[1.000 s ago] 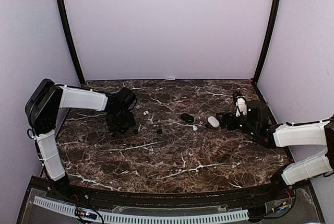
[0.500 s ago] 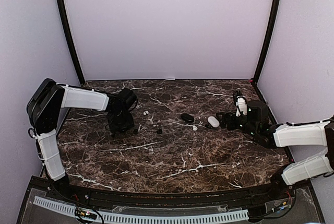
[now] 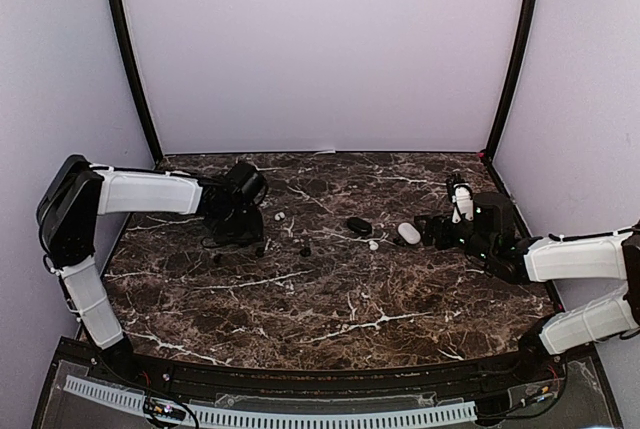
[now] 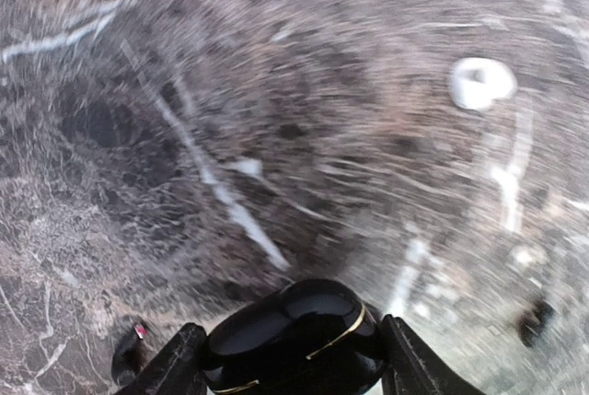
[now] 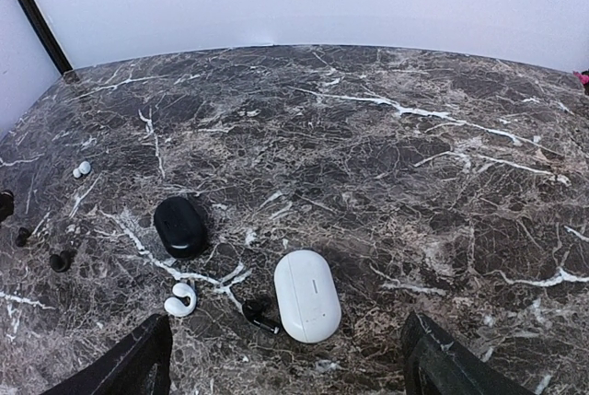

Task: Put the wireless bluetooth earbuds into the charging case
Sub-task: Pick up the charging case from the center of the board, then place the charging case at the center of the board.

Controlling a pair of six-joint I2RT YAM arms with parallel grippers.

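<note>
My left gripper [image 4: 293, 358] is shut on a glossy black charging case with gold trim [image 4: 294, 335], held just above the marble; in the top view it is at the left-middle [image 3: 240, 227]. A white earbud [image 4: 481, 82] lies ahead of it and a black earbud [image 4: 534, 321] to its right. My right gripper [image 5: 290, 363] is open and empty, well above the table [image 3: 425, 232]. Just ahead of it lie a closed white case [image 5: 306, 295], a black earbud [image 5: 259, 314] touching the case's left side, a white earbud [image 5: 179, 300] and a closed matte black case [image 5: 180, 226].
Further left lie a small white earbud [image 5: 82, 169] and two black earbuds [image 5: 60, 261]. Another dark bud with a red dot [image 4: 129, 354] lies by my left finger. The marble table [image 3: 330, 299] is walled by lilac panels with black corner posts [image 3: 128, 59].
My left arm has swung, carrying the black case slightly right and toward the back; its wrist view is motion-blurred. The right arm and the objects in front of it have not moved.
</note>
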